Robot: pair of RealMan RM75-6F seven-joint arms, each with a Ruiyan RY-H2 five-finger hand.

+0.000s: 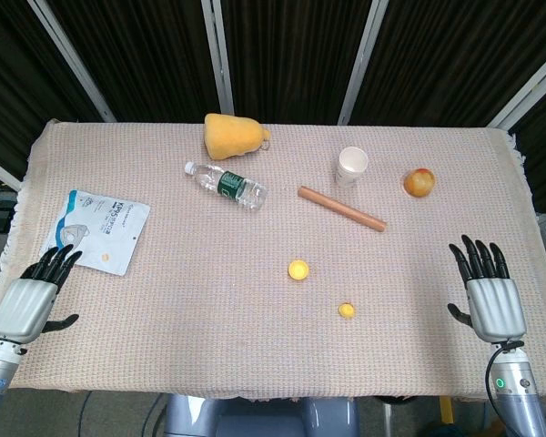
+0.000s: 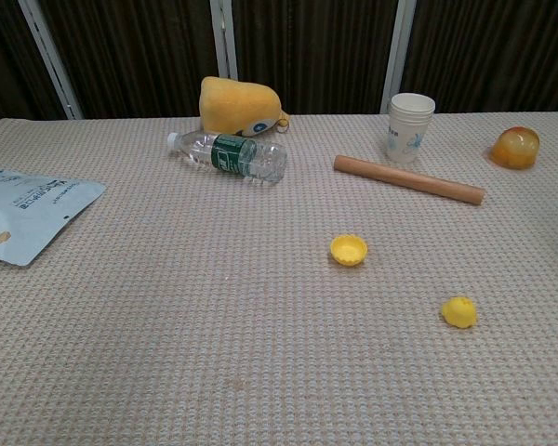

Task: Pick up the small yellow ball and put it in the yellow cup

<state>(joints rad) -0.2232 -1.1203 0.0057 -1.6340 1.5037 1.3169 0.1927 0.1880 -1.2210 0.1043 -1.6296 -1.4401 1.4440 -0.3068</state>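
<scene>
— What do we have, starting with the biggest?

— The desk (image 1: 209, 337), covered edge to edge in a beige woven cloth with a fine waffle texture. Next we see our two hands at its near corners in the head view: the left hand (image 1: 29, 296) and the right hand (image 1: 491, 291), both with silver backs and black fingers stretched out and apart, holding nothing. The chest view shows neither.

— And the objects?

— On the left lies a flat, glossy white and blue pouch (image 2: 23, 212). At the far edge sits a soft yellow plush toy (image 2: 240, 107), rounded and bell-like. Just in front of it lies a clear plastic bottle (image 2: 231, 155) on its side, with a green label and a white cap. To the right a smooth wooden rod (image 2: 407, 179), a plain cylinder, lies at a slant, and just behind its middle stands a white paper cup (image 2: 410, 126), upright. Further right is a rounded, shiny orange and red fruit (image 2: 515, 148); we cannot tell what kind.

— And our own pieces?

— The yellow cup (image 2: 349, 249) is tiny and shallow, with a scalloped rim, standing mouth-up near the middle of the desk. The small yellow ball (image 2: 458, 311) lies on the cloth nearer to us and to the right of it, apart from it. It looks slightly lumpy, not a clean sphere, and sits well clear of both hands.
</scene>
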